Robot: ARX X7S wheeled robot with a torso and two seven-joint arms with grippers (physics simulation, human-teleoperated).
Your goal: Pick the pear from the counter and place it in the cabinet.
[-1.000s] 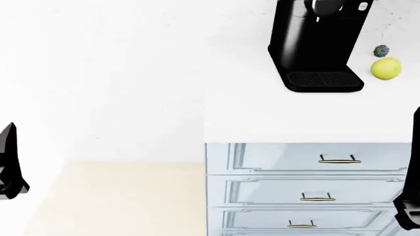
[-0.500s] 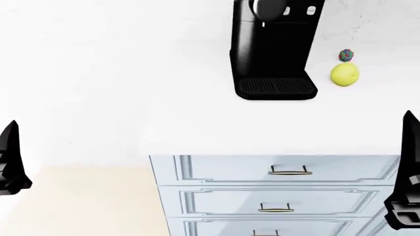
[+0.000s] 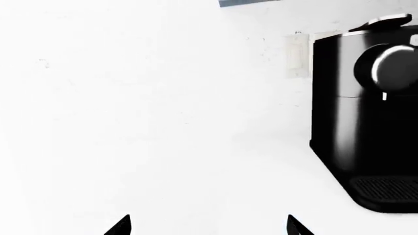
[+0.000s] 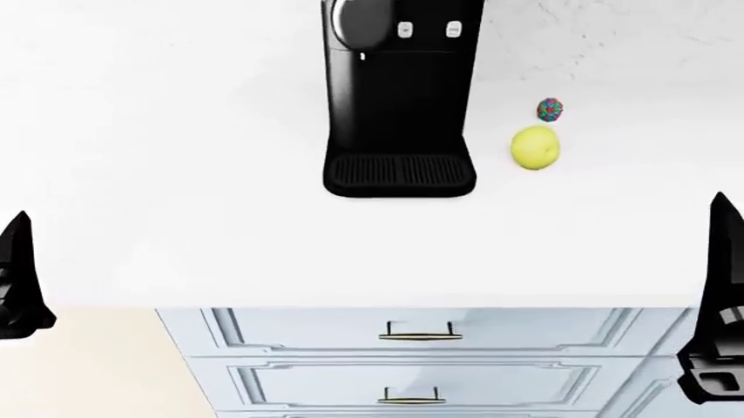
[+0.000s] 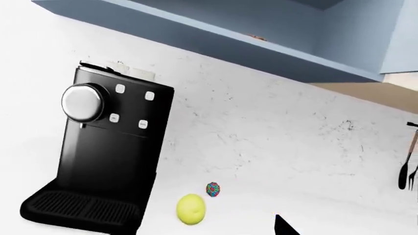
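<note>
While your two arms hang low at either side of the head view, the pear [image 4: 535,147] sits on the white surface [image 4: 233,235] toward its back edge, just right of the black coffee machine [image 4: 398,104] and apart from its drip tray. A tiny multicoloured ball [image 4: 550,109] lies just behind the pear, close to it but not touching, near the speckled wall.

Your left pincer [image 4: 21,292] hovers off the surface's front left corner, and your right pincer [image 4: 720,348] sits off the front right corner, well apart from the pear. Neither holds anything. The left wrist view shows two dark tips [image 3: 121,226] held apart, so that pincer is spread; whether the right one is spread or pressed together you cannot tell.

Below the front edge run pale blue drawer fronts [image 4: 511,335] with brass handles [image 4: 420,333]. Above the machine, the right wrist view shows a blue cabinet [image 5: 261,34].
</note>
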